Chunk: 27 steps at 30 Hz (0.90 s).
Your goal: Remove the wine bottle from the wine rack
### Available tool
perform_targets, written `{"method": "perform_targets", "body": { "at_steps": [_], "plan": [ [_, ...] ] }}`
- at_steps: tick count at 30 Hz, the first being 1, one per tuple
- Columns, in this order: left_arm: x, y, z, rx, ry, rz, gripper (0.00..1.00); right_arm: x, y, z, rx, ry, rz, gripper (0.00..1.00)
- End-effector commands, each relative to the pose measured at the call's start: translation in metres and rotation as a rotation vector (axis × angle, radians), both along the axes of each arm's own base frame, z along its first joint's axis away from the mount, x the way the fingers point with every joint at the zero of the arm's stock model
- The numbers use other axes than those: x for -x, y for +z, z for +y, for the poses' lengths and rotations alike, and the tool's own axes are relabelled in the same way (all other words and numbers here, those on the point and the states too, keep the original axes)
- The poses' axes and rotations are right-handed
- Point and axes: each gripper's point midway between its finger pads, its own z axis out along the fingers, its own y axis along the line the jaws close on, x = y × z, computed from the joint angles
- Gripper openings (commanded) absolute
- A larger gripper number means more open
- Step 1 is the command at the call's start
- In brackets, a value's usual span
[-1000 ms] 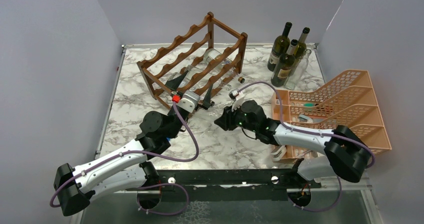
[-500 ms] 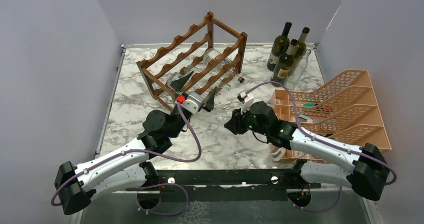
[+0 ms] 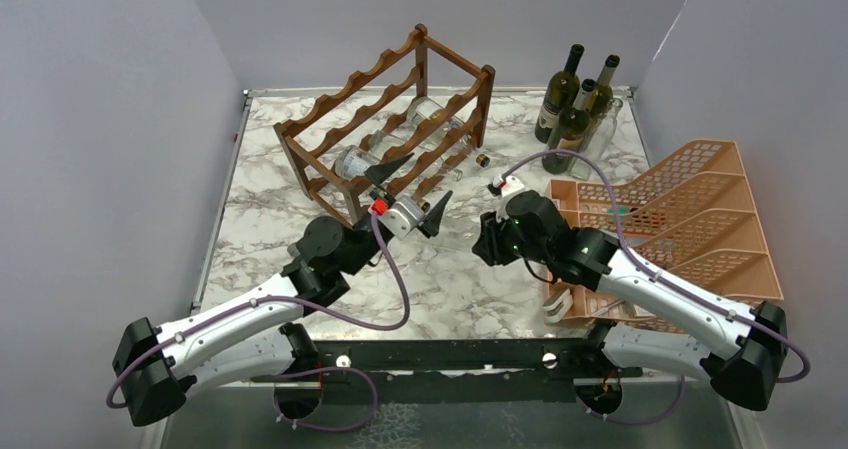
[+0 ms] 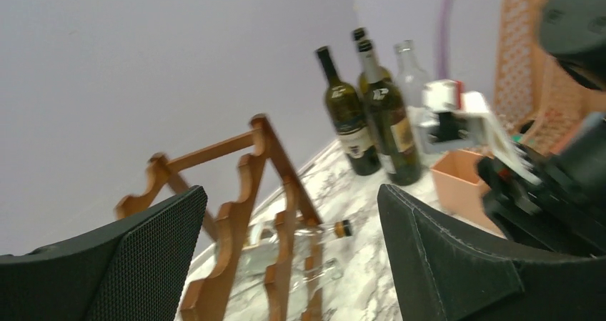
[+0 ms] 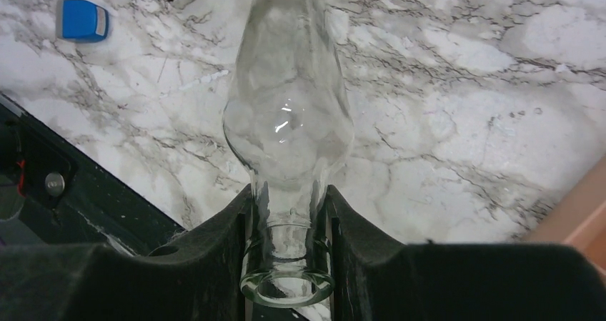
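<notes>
The dark brown wooden wine rack point(image 3: 487, 87) stands at the back centre and also shows in the left wrist view point(image 4: 261, 156). Clear bottles point(image 3: 432, 117) lie in its lower tier, one with a gold cap point(image 4: 344, 228). My right gripper point(image 5: 287, 221) is shut on the neck of a clear glass wine bottle point(image 5: 289, 114). It holds the bottle over the marble table, well off the rack. In the top view that gripper point(image 3: 488, 241) is right of centre and hides the bottle. My left gripper point(image 3: 430, 176) is wide open and empty in front of the rack's right end.
Three dark wine bottles point(image 3: 565, 99) and a clear one stand at the back right. An orange plastic tray organiser point(image 3: 680, 209) fills the right side, close behind my right arm. The black frame of the table's near edge point(image 5: 43, 185) is at the lower left in the right wrist view.
My right gripper has carried the clear bottle to the right, away from the rack and toward the orange organiser. My left gripper has moved right and a little down along the rack front, still open.
</notes>
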Motion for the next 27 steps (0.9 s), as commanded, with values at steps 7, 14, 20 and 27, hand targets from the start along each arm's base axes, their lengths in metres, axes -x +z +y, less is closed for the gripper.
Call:
{"method": "perform_targets", "body": {
  "at_steps": [7, 14, 20, 27],
  "plan": [
    [0.102, -0.054, -0.067, -0.244, -0.681, -0.090, 0.97, 0.016, 0.045, -0.021, 0.064, 0.030, 0.013, 0.01],
    [0.106, -0.111, -0.082, -0.376, -0.771, -0.041, 0.99, 0.032, 0.062, -0.014, 0.039, 0.182, -0.018, 0.01],
    [0.102, -0.140, -0.095, -0.423, -0.807, 0.061, 0.99, 0.048, 0.069, 0.002, 0.019, 0.367, -0.022, 0.01],
    [0.094, -0.164, -0.101, -0.481, -0.800, 0.128, 0.98, 0.050, 0.068, 0.002, 0.026, 0.397, -0.034, 0.01]
  ]
}}
